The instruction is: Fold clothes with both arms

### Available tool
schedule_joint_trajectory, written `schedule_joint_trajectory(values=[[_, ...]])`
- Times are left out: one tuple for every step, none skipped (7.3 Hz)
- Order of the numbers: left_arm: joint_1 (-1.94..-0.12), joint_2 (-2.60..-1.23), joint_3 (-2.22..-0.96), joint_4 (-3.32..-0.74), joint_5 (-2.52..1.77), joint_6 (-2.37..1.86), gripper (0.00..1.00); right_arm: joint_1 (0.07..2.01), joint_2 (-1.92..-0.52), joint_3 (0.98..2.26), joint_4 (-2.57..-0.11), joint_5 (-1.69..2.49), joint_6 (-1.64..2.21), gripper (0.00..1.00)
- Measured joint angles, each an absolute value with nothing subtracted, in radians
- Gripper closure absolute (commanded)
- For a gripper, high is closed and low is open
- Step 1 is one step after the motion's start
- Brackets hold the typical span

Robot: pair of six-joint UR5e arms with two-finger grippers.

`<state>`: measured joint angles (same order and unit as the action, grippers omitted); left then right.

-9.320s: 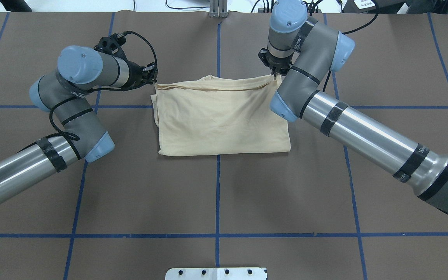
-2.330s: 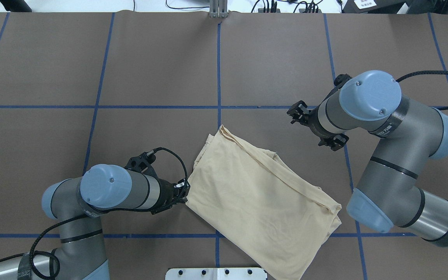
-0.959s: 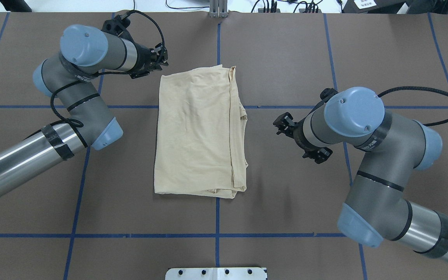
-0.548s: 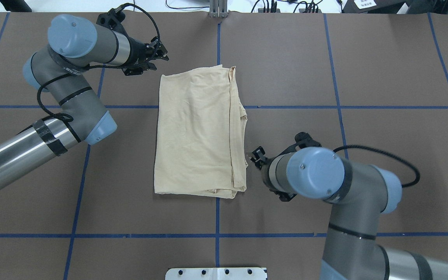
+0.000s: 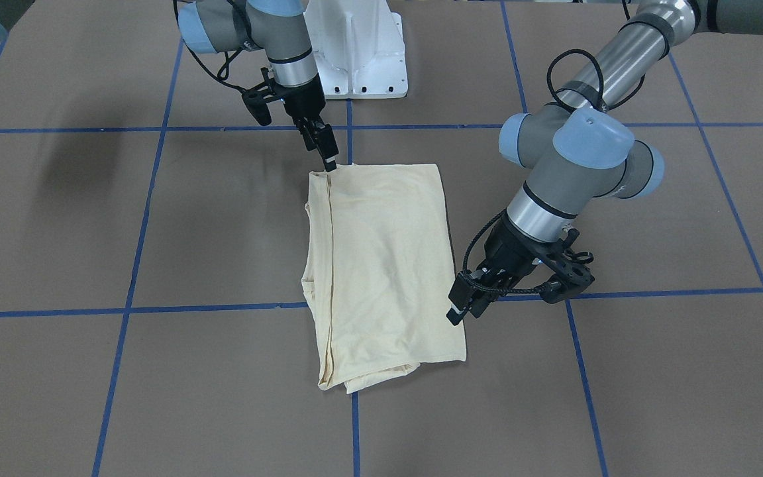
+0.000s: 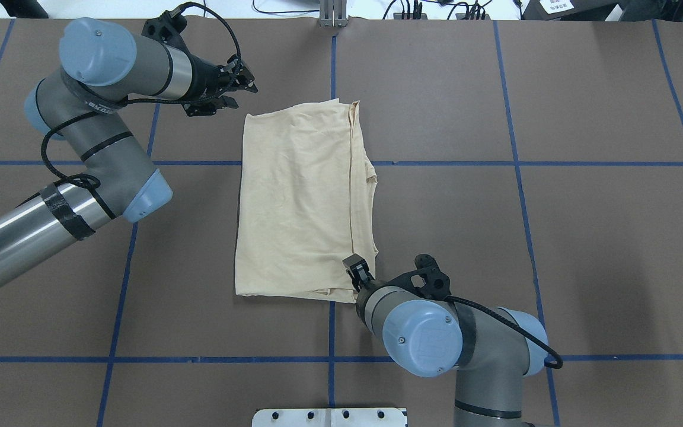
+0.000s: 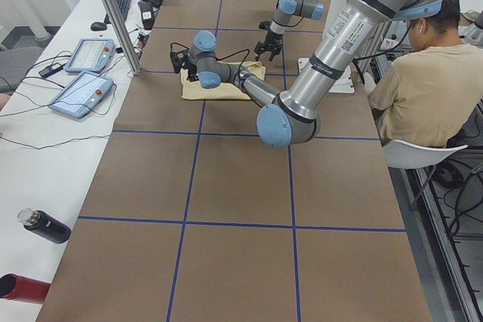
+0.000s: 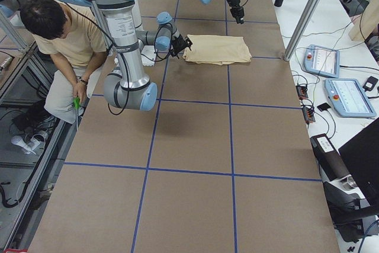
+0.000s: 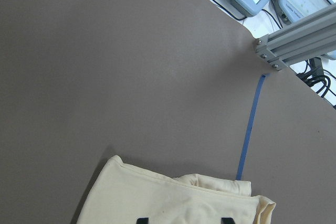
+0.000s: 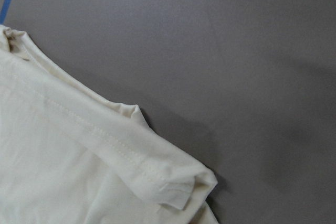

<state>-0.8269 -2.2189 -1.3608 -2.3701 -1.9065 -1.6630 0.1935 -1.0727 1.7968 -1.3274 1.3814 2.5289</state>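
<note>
The cream-yellow shirt [image 6: 300, 201] lies folded in a long rectangle on the brown table, plain side up, print hidden. It also shows in the front view [image 5: 381, 265]. My left gripper [image 6: 249, 89] is open and empty, just off the shirt's far left corner; in the front view [image 5: 459, 311] it hovers at that edge. Its two fingertips [image 9: 142, 220] stand apart over the shirt corner [image 9: 173, 203]. My right gripper [image 6: 354, 271] is at the shirt's near right corner and looks open; in the front view [image 5: 330, 162] its tips point down at that corner. The right wrist view shows the layered corner [image 10: 173, 187].
The white pedestal base [image 5: 355, 46] stands at the robot's side of the table. A seated person [image 7: 415, 88] is beside it. Control tablets [image 7: 83, 73], an aluminium post [image 7: 113, 13] and bottles [image 7: 41, 225] are along the table's far edge.
The right arm has swung back toward the robot and brought its gripper to the shirt's near right corner. The left gripper has drifted slightly away from the far left corner. The shirt has been turned.
</note>
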Motion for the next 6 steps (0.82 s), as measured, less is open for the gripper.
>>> schedule_joint_trajectory(values=[[-0.827,-2.217,-1.367,-2.37,-1.907,-1.664,0.43,0.193,-1.049,1.764,-1.326,1.379,2.549,0.03],[-0.827,-2.215,-1.37,-2.37,-1.907,-1.665,0.42,0.193,-1.038,1.75,-1.326,1.378,2.56,0.08],[-0.827,-2.214,-1.371,-2.37,-1.907,-1.666,0.42,0.195,-1.034,1.745,-1.325,1.378,2.566,0.08],[-0.827,-2.212,-1.372,-2.37,-1.906,-1.666,0.42,0.2,-1.034,1.743,-1.326,1.379,2.568,0.08],[-0.827,-2.21,-1.379,-2.37,-1.906,-1.666,0.42,0.202,-1.033,1.742,-1.327,1.379,2.569,0.08],[-0.826,-2.204,-1.389,-2.37,-1.907,-1.666,0.42,0.203,-1.033,1.741,-1.327,1.379,2.569,0.08]])
